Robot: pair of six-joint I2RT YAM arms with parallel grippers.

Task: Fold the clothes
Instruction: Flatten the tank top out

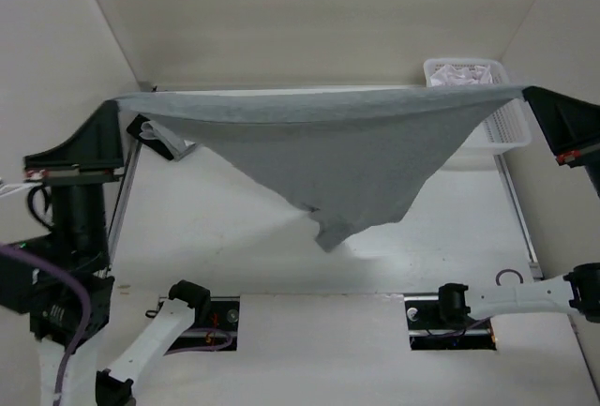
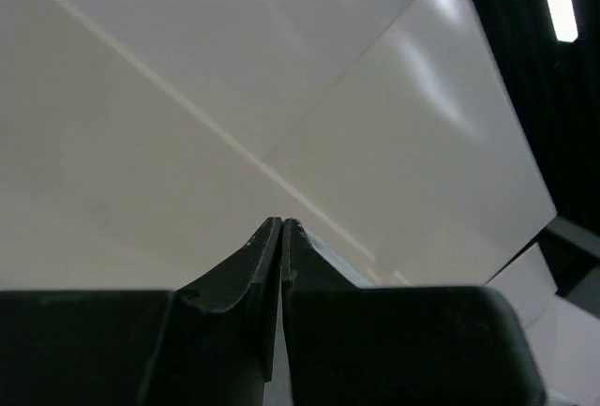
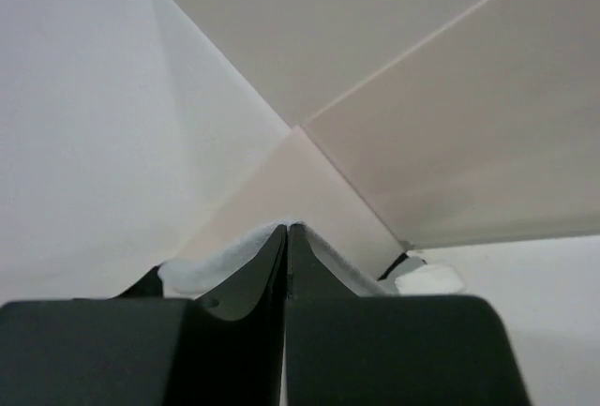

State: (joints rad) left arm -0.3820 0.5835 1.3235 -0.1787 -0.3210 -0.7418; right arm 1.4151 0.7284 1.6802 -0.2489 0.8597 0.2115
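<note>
Spanning left pincer [image 1: 119, 104] to right pincer [image 1: 525, 93], T-shirt [image 1: 337, 157] sags.

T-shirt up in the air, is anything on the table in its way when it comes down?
Nothing visible lies on the table under the T-shirt's middle. A small cloth pile sits near its left end and a white basket near its right.

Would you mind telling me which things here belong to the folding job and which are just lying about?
Part of the job: grey T-shirt, stretched in the air between the left gripper and right gripper, both shut on it.
Also part of the job: white basket at the back right, pale garment inside it, small black-and-white cloth pile beneath the shirt's left end.
</note>
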